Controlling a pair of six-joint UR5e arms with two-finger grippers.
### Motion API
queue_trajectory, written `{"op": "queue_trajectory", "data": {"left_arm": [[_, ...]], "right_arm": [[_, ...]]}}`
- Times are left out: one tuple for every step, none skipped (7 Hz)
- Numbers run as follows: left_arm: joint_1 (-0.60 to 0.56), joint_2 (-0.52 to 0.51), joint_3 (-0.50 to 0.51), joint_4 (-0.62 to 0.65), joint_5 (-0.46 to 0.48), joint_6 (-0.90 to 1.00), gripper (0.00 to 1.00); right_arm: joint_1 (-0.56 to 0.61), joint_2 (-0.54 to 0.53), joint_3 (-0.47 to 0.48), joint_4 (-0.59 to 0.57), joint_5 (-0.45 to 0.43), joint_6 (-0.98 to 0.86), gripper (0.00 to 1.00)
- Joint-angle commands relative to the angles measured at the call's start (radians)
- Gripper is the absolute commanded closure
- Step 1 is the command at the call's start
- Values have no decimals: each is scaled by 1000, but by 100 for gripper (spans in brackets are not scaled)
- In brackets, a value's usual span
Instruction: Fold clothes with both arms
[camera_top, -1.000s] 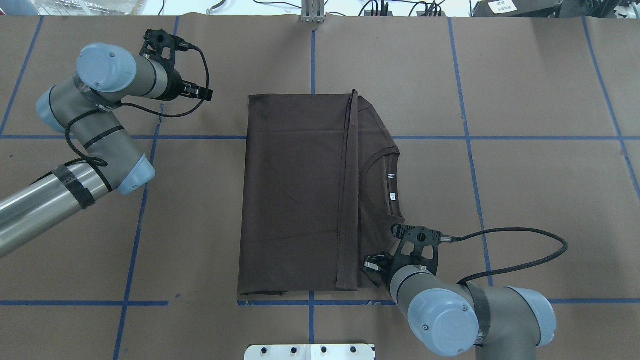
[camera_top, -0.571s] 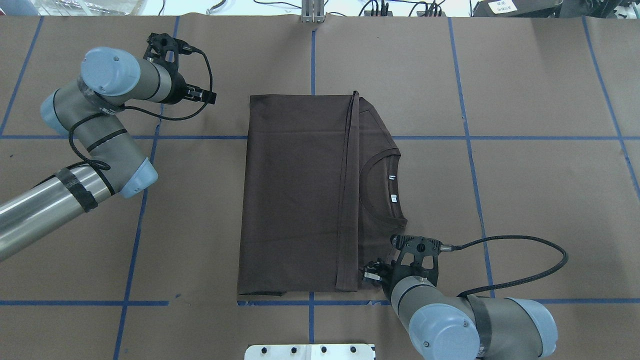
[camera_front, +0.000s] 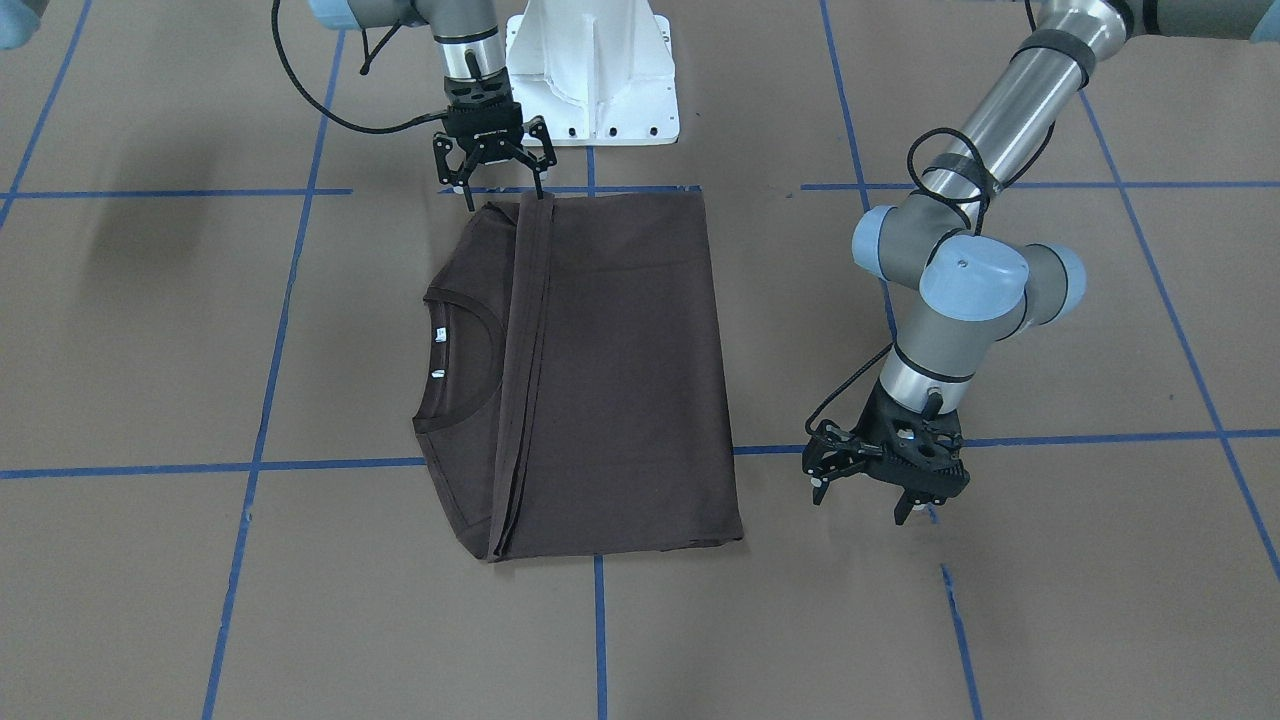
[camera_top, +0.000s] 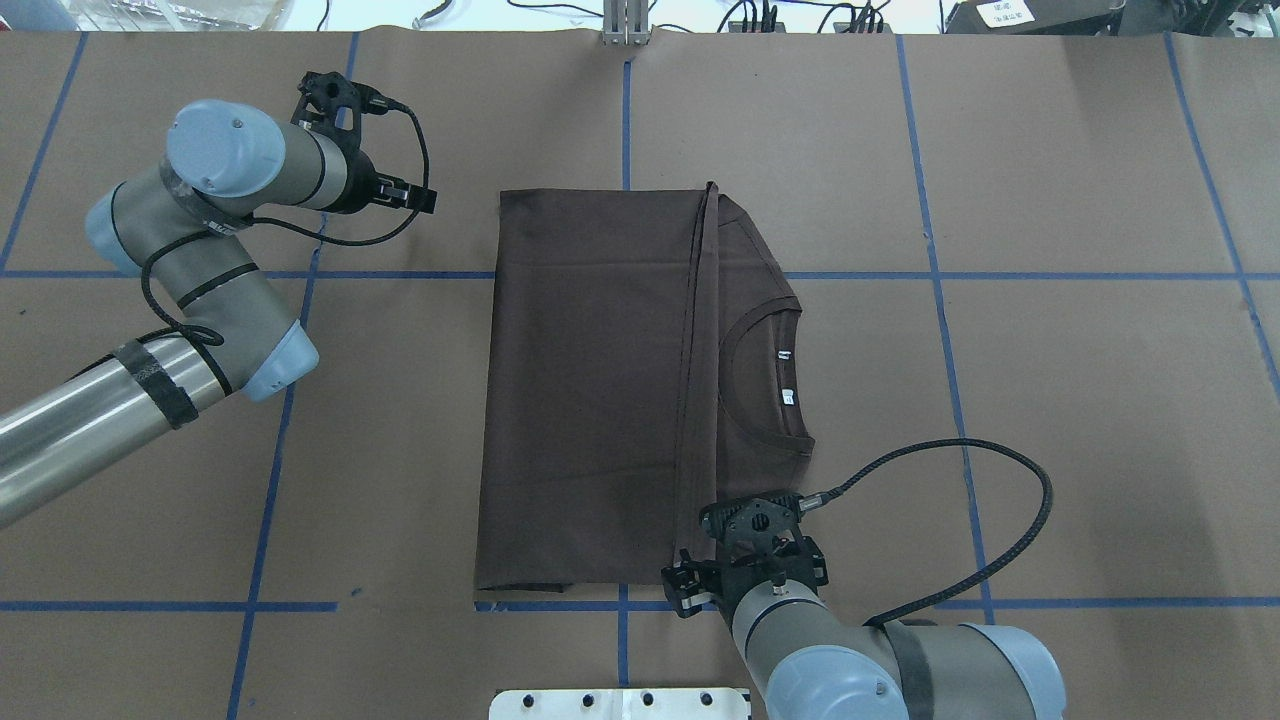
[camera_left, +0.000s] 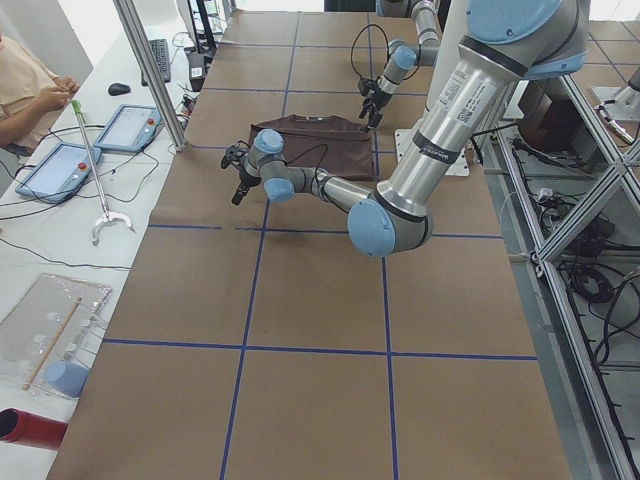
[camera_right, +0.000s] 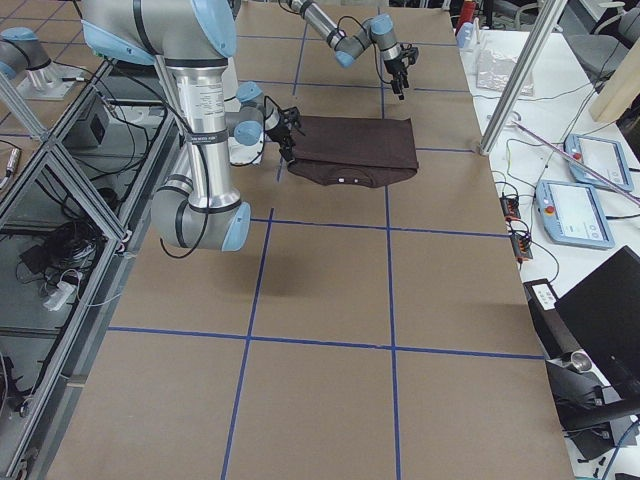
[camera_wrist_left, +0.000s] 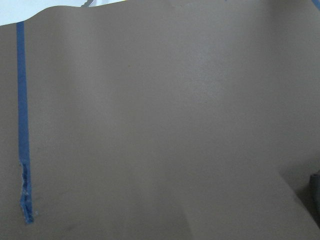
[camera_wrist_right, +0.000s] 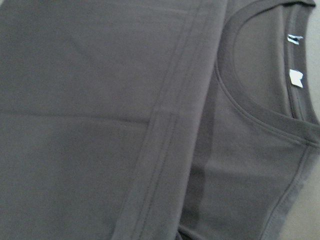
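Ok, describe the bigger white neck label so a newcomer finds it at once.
On the brown paper-covered table with blue tape lines lies a folded dark brown T-shirt, its ribbed round collar showing towards the robot's right. Inside that collar sit two small white labels. The wanted one is the squarish patch nearer the robot; its neighbour is only a thin strip.
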Motion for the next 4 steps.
{"op": "queue_trajectory", "data": {"left_arm": [[3,9,-2,-2,0,-15,0],[3,15,-14,-2,0,-18,0],[5,22,-15,-2,0,-18,0],[5,23,-15,-2,0,-18,0]], "right_arm": [[-8,57,-14,-72,-42,-125,1],[-20,57,-31,-74,-62,-161,12],[-22,57,-45,-74,-65,-207,24],[-32,57,-45,-73,-65,-236,28]]}}
